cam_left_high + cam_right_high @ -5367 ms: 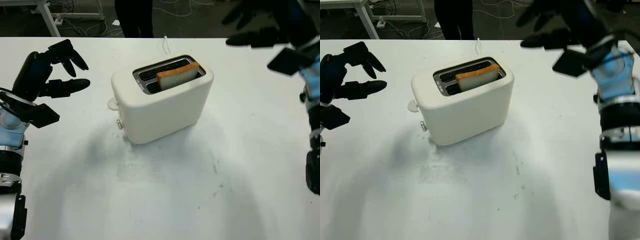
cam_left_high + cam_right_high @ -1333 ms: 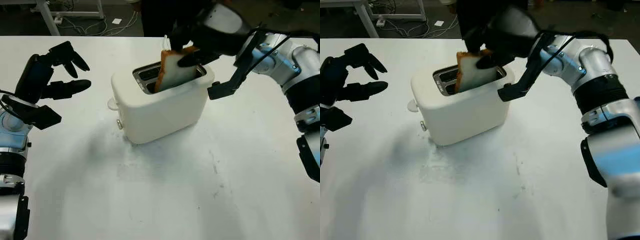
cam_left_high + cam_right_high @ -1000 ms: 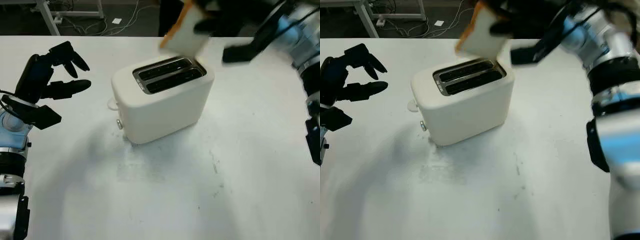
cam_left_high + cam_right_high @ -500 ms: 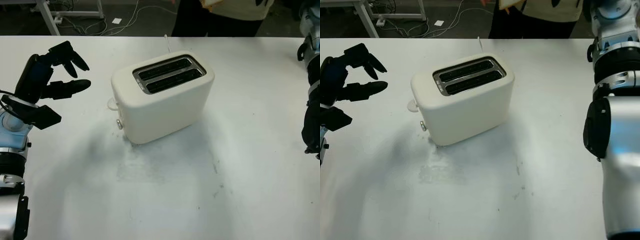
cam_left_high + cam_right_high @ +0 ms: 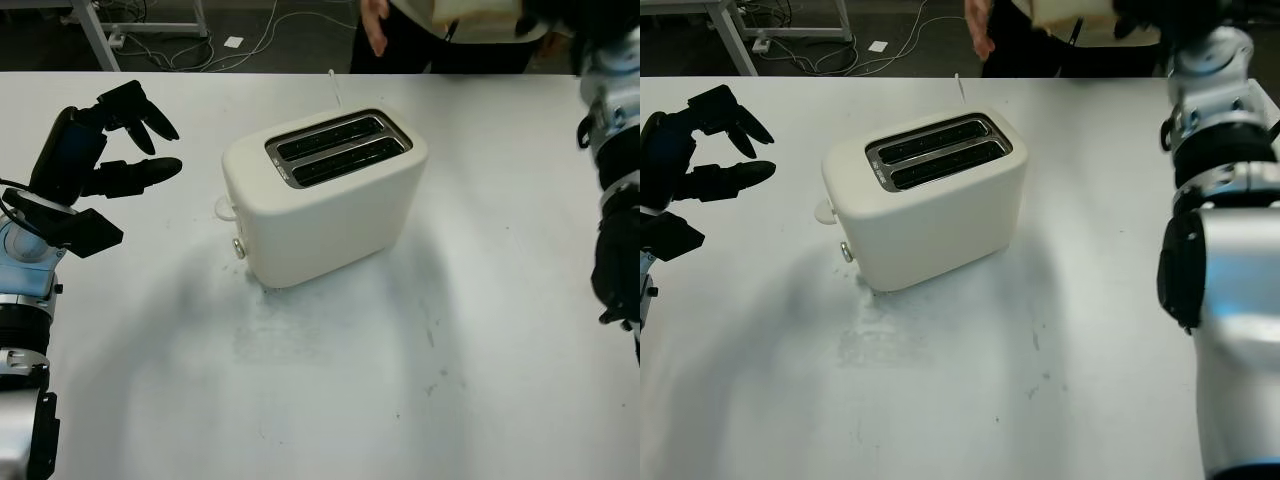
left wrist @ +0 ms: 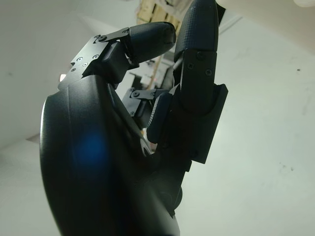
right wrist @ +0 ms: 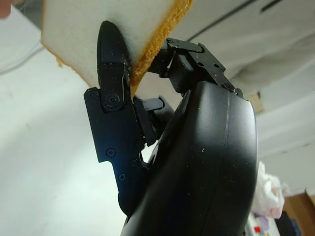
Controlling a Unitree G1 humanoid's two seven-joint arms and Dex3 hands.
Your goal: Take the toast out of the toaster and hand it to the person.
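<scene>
The right hand [image 7: 147, 123] grips the toast slice [image 7: 93, 29] beyond the table's far edge, seemingly near the person's hand [image 5: 374, 25]. The left hand [image 5: 95, 150] hovers open left of the white toaster [image 5: 325, 195].

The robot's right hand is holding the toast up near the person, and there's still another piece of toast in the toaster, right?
Not quite. The right hand does hold the toast up near the person, but the toaster has no toast left: the left eye view shows both slots dark and empty.
</scene>
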